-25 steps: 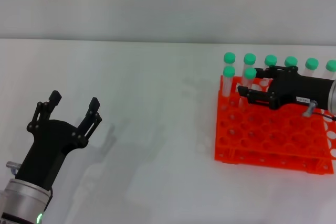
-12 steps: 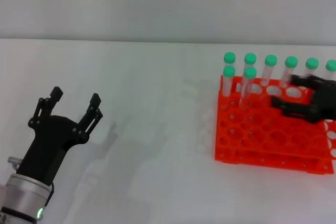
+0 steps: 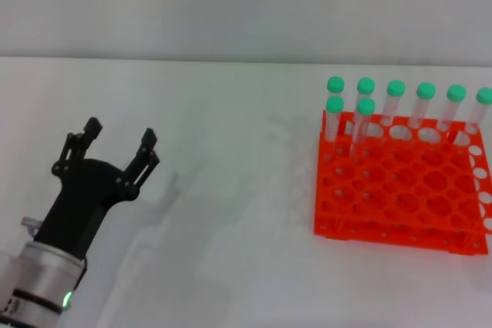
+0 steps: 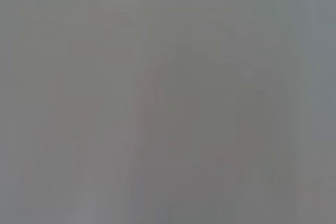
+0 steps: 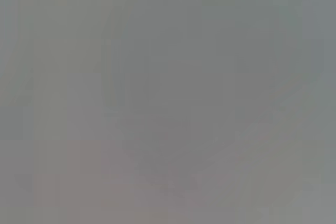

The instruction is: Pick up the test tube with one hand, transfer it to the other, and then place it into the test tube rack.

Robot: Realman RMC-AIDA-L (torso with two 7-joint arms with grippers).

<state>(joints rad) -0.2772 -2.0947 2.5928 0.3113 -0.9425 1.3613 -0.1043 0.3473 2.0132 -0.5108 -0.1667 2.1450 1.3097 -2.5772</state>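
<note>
The orange test tube rack (image 3: 400,193) stands on the white table at the right. Several green-capped clear tubes stand upright in its far rows. One tube (image 3: 362,124) stands in the second row, next to another (image 3: 333,118) at the rack's left corner. My left gripper (image 3: 121,137) is open and empty over the table at the left, far from the rack. My right gripper is out of view. Both wrist views show only flat grey.
The white table (image 3: 231,190) stretches between the left gripper and the rack. A pale wall rises behind the table's far edge. The rack's right end is just inside the picture.
My right gripper was over the rack beside the second-row tube, drew back to the right and has left the view. My left gripper has moved a little up and to the right.
</note>
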